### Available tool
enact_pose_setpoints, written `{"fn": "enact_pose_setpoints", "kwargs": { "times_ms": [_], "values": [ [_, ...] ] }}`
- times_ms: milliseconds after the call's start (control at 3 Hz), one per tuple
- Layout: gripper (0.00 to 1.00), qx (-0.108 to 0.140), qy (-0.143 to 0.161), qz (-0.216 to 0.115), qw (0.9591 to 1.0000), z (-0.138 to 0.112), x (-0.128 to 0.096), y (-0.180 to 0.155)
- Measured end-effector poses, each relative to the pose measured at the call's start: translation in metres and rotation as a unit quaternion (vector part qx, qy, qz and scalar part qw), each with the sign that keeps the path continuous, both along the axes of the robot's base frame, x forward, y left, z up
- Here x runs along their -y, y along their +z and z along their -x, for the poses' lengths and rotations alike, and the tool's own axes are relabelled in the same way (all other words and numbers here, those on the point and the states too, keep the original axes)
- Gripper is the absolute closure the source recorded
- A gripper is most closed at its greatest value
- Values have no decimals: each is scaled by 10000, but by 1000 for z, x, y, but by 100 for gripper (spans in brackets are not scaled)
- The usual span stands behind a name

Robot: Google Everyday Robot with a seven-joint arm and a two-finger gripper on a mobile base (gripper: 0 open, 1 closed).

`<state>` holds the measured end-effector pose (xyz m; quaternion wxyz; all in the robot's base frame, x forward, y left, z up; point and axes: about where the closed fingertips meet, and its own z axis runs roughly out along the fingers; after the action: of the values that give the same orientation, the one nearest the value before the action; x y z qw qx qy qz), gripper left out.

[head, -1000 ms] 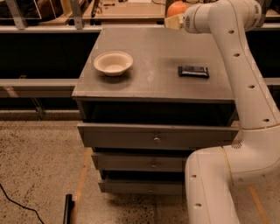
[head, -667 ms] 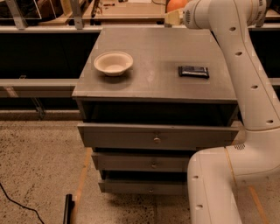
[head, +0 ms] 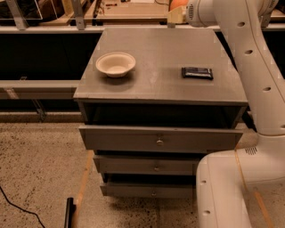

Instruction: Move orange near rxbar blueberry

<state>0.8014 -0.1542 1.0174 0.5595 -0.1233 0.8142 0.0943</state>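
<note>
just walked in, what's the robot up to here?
The arm reaches past the far edge of the grey drawer cabinet, with the gripper at the top of the view. The orange shows right at the gripper, partly cut off; it is gripped. The rxbar blueberry lies flat on the cabinet top's right side, a white bowl on the left. The orange is not yet near the bar.

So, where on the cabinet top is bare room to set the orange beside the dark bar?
Bare: the wide stretch between the white bowl and the rxbar blueberry, and the area behind the bar toward the far edge. Tight: the narrow strip right of the bar, beside the arm. The end effector sits at the far edge, holding the orange.
</note>
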Motion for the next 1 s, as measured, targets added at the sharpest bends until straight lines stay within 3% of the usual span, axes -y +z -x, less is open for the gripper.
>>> {"fn": "enact_pose_setpoints", "kwargs": {
  "times_ms": [667, 1000],
  "values": [
    [100, -704, -311, -503, 9958, 22, -5, -42],
    [100, -1027, -432, -721, 9912, 24, -3, -72]
  ]
}}
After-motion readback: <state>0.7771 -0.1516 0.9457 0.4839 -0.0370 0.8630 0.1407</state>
